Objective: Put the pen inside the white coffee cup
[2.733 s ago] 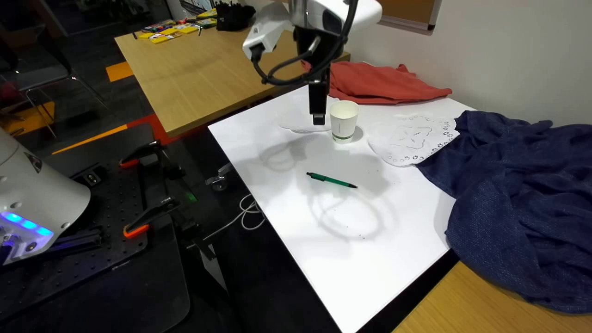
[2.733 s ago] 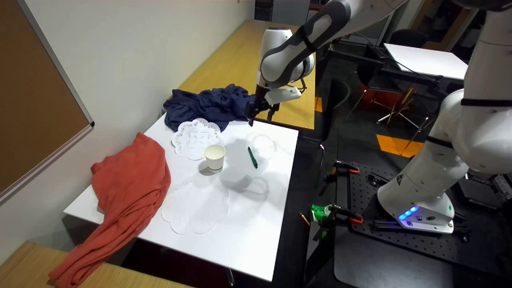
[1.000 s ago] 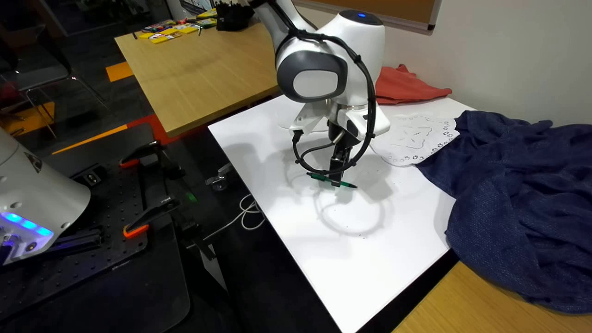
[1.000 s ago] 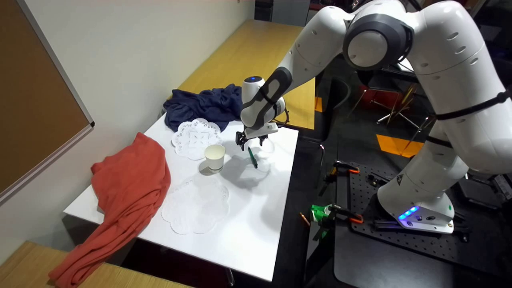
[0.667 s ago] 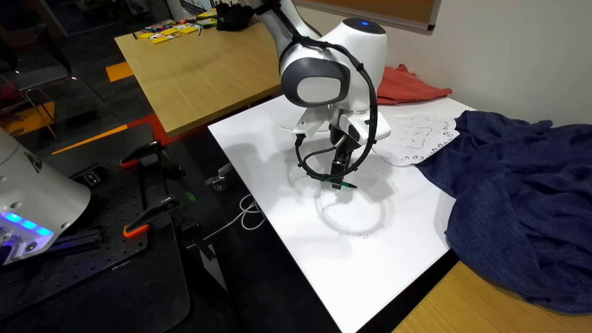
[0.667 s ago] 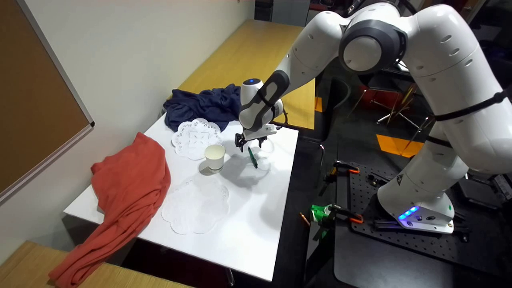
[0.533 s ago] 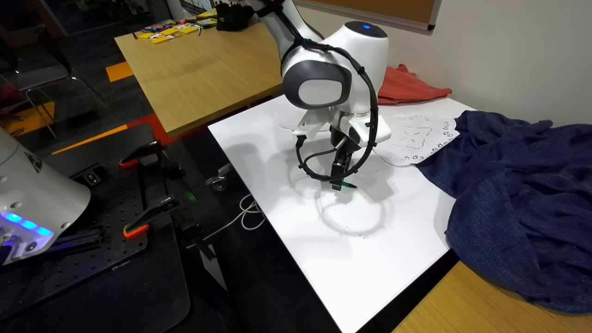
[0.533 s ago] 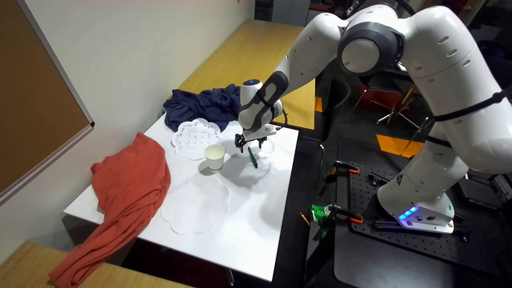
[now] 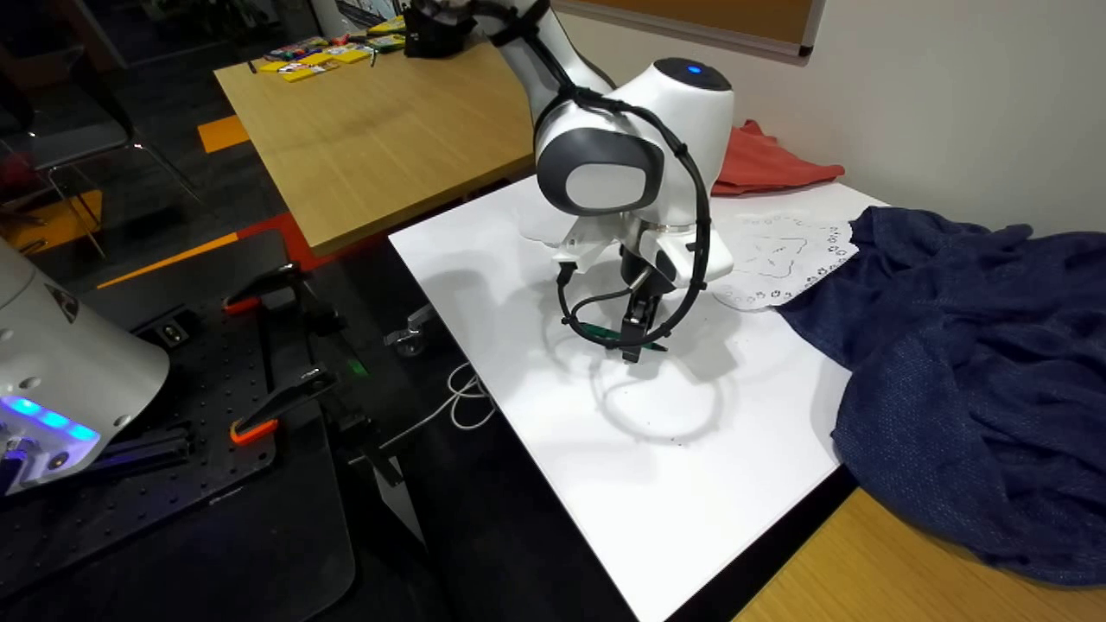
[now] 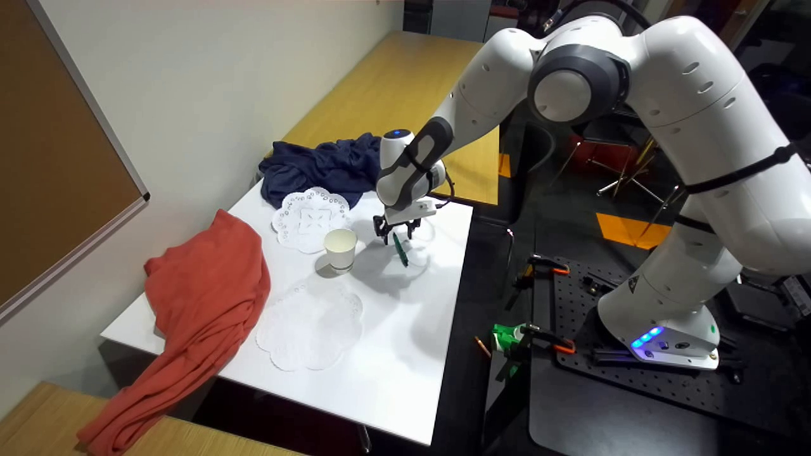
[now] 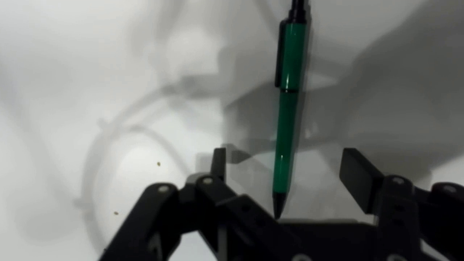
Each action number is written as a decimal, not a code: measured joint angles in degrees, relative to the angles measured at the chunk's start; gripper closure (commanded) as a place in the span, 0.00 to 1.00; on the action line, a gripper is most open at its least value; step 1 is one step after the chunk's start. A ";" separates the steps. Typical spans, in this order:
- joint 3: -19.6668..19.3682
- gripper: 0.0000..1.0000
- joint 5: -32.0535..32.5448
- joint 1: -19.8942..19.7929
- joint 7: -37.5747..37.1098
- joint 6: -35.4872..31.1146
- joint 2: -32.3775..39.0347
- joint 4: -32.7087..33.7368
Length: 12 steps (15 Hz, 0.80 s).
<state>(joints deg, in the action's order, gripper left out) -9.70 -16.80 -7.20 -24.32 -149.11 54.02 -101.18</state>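
Beside a pale wall (image 10: 253,57) stands a white table (image 10: 393,361). In an exterior view, well left of the jaws, a red cloth (image 10: 206,285) reaches past its edge; nearer lies a lace-edged paper doily (image 10: 312,220), then, near the jaws' left, the upright white paper coffee cup (image 10: 341,258). In the wrist view the jaws stand well apart; on the table, between them, lies the green pen (image 11: 286,119), touching neither.

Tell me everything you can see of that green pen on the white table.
This slim green pen looks like glossy plastic, with a black clip, a dark ring, a pointed black tip and a black opposite end cut off by the wrist view's edge. It lies flat on the white table, seen between the fingers of the open gripper; only the table appears to touch it.
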 measured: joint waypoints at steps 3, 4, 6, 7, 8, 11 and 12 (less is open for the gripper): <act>0.00 0.73 -0.09 -0.13 0.00 0.11 0.23 0.33; 0.00 0.81 -0.13 -0.22 0.00 0.13 0.30 0.41; 0.02 0.95 -0.20 -0.47 0.00 0.16 0.40 0.55; 0.04 1.00 -0.24 -0.59 0.00 0.20 0.41 0.67; 0.04 1.00 -0.28 -0.70 0.00 0.24 0.46 0.77; 0.05 0.97 -0.32 -0.97 0.00 0.34 0.51 0.90; 0.05 0.97 -0.32 -1.01 0.00 0.49 0.51 0.96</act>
<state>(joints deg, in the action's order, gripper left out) -9.65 -17.12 -8.21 -24.32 -148.62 54.53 -100.23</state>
